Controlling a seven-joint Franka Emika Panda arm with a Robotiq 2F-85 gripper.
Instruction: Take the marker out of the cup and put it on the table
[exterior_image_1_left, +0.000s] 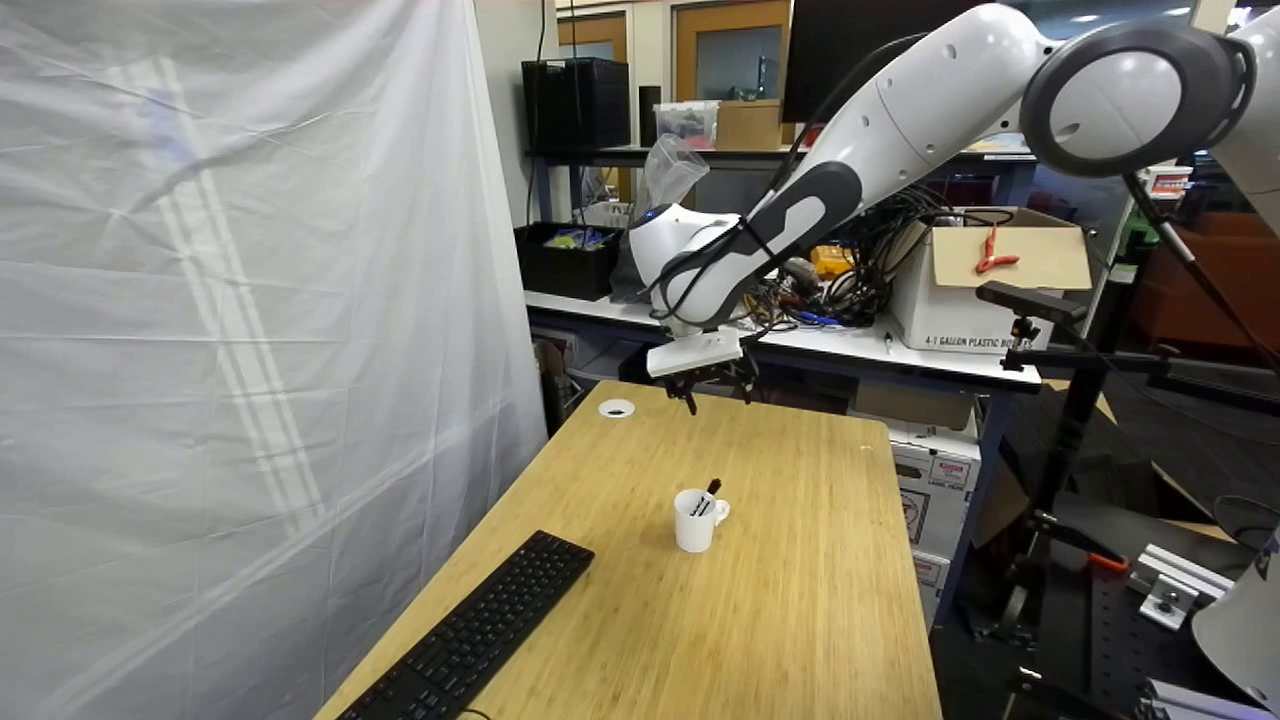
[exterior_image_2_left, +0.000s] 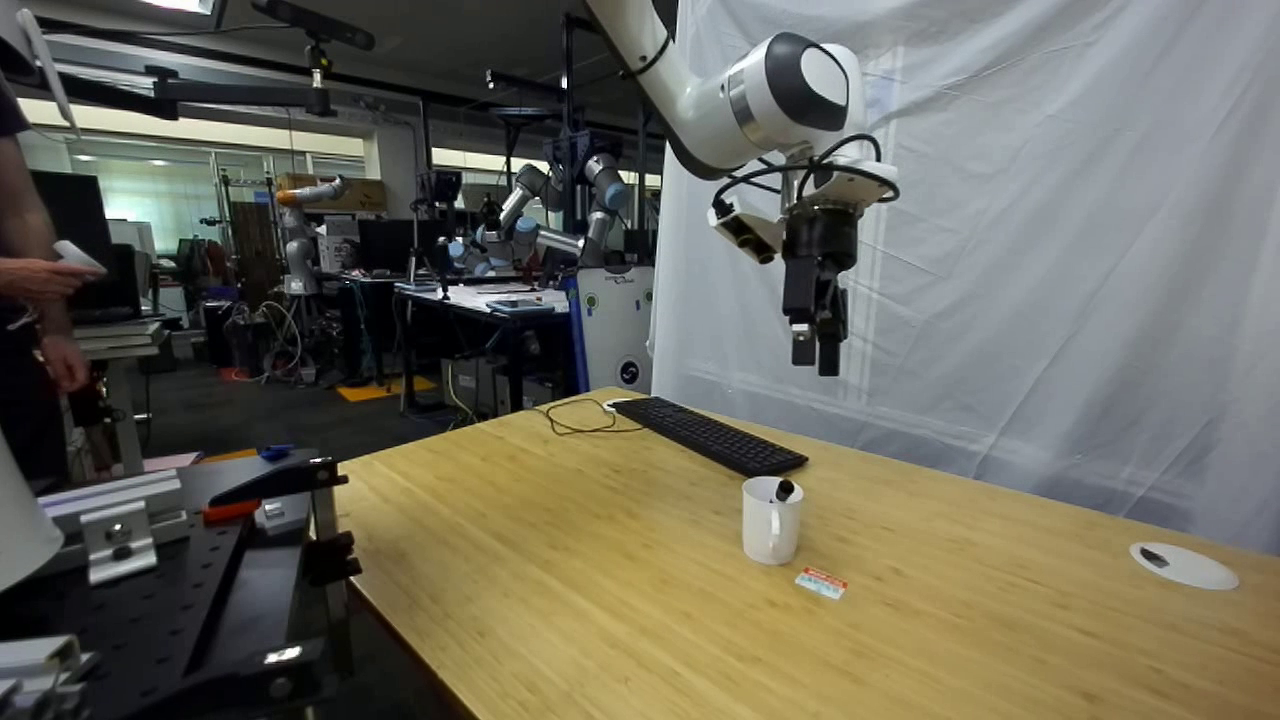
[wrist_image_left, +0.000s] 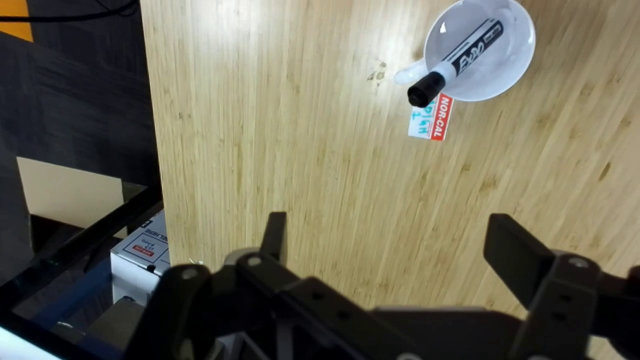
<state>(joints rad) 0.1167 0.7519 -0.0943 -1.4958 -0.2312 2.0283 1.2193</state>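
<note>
A white cup (exterior_image_1_left: 692, 532) stands upright on the wooden table (exterior_image_1_left: 800, 610); it also shows in an exterior view (exterior_image_2_left: 760, 532) and in the wrist view (wrist_image_left: 512, 65). A white-and-black marker (wrist_image_left: 462, 56) leans inside it, black cap up and sticking out over the rim on the handle side. The cap of the marker also shows in both exterior views (exterior_image_1_left: 713, 487) (exterior_image_2_left: 785, 490). My gripper (wrist_image_left: 387, 217) is open and empty, pointing down well above the table and apart from the cup. It shows in both exterior views (exterior_image_1_left: 719, 400) (exterior_image_2_left: 816, 366).
A black keyboard (exterior_image_1_left: 485, 625) with a cable lies along the curtain side of the table. A small red-and-white label (exterior_image_2_left: 822, 582) lies beside the cup. A white round disc (exterior_image_2_left: 1188, 567) is near a table edge. A white curtain (exterior_image_1_left: 300, 300) hangs alongside.
</note>
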